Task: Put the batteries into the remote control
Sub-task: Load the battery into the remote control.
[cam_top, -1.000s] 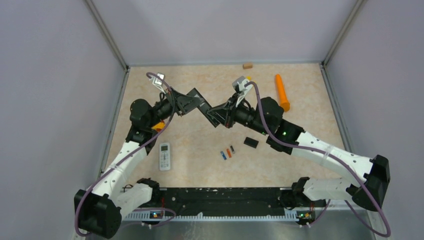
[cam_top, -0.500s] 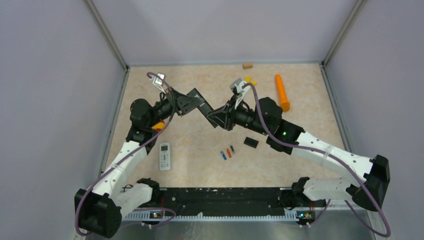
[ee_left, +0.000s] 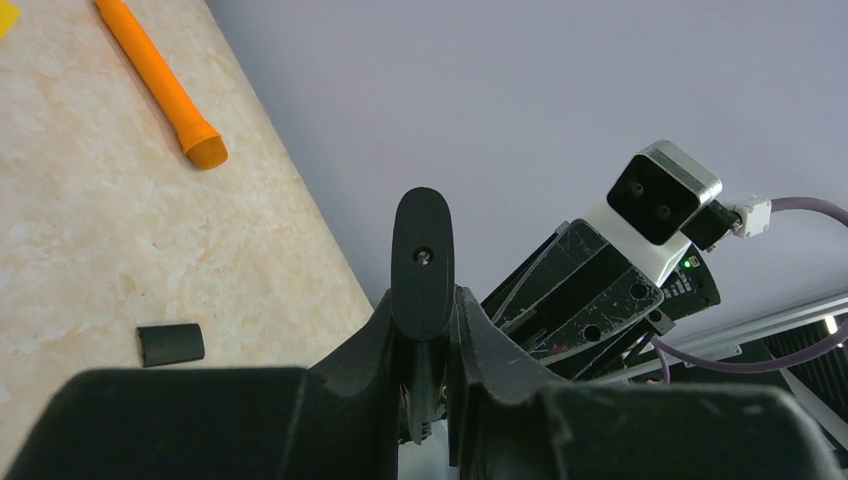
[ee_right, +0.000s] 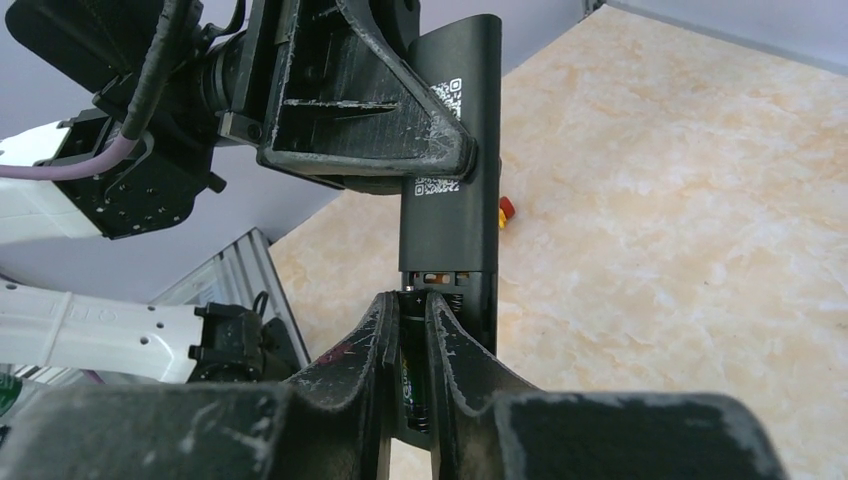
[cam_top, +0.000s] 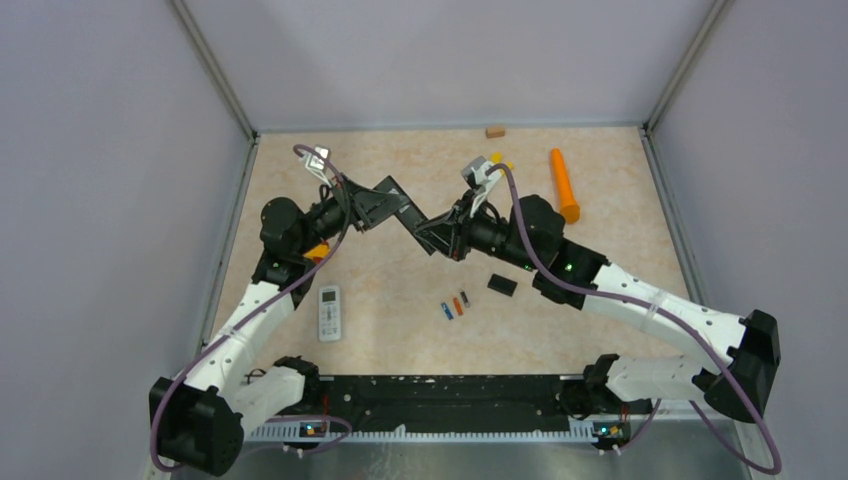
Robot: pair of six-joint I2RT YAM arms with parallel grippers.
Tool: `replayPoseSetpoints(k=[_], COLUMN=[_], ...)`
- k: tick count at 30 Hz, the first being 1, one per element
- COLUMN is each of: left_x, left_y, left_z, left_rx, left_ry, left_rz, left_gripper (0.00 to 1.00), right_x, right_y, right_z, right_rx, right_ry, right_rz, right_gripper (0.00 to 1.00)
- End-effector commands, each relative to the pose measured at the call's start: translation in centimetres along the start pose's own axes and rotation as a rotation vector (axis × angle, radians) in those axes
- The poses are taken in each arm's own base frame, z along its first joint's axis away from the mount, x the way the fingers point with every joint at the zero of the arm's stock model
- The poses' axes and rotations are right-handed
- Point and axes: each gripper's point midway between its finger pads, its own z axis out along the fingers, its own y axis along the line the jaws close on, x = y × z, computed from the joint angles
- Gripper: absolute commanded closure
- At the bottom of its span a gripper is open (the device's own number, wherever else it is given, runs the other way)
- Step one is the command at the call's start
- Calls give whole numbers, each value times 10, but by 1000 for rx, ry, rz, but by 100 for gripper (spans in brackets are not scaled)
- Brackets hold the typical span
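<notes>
One dark battery (ee_right: 415, 392) sits at the open bay of the black remote (ee_right: 460, 230), clamped mid-air by the left end effector (ee_right: 440, 150). The right end effector (ee_right: 412, 308) has edged closer, probably to seat the battery. It is narrow about it, but whether it grips I cannot tell. On the table (cam_top: 400, 335): three batteries (cam_top: 457, 305), one white remote (cam_top: 329, 312), one cover (cam_top: 502, 284).

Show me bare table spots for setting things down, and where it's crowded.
Bare: between the white remote and the batteries; the far strip left of the tan block. Crowded: mid-table, around the raised black remote.
</notes>
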Motion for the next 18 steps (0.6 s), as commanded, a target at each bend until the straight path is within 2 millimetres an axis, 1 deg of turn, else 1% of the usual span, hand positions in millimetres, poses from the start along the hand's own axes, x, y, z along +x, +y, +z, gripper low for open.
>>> replayPoseSetpoints(k=[1, 4, 7, 9, 11, 14, 18], left_x=[-10, -10, -11, -11, -12, -13, -12], left_y=[-34, -36, -40, -40, -42, -42, -39], left_z=[-1, -2, -2, -2, -2, -2, -1], left_rx=[101, 111, 128, 127, 131, 130, 125], left_ry=[-35, -34, -37, -39, -40, -40, -36], left_rz=[36, -7, -35, -56, -73, -90, -98], left_gripper=[100, 100, 100, 100, 100, 100, 100], right_x=[-9, -13, -15, -13, -10, -9, -19], right_y=[-3, -3, -1, -2, -4, -6, -4], right_z=[-2, -2, -2, -2, -3, -8, -13], right_rx=[37, 38, 25, 22, 32, 39, 42], right_ry=[-46, -94, -111, -104, -94, -98, -124], right_rz=[23, 50, 55, 42, 28, 11, 7], right_gripper=[91, 95, 94, 93, 90, 83, 71])
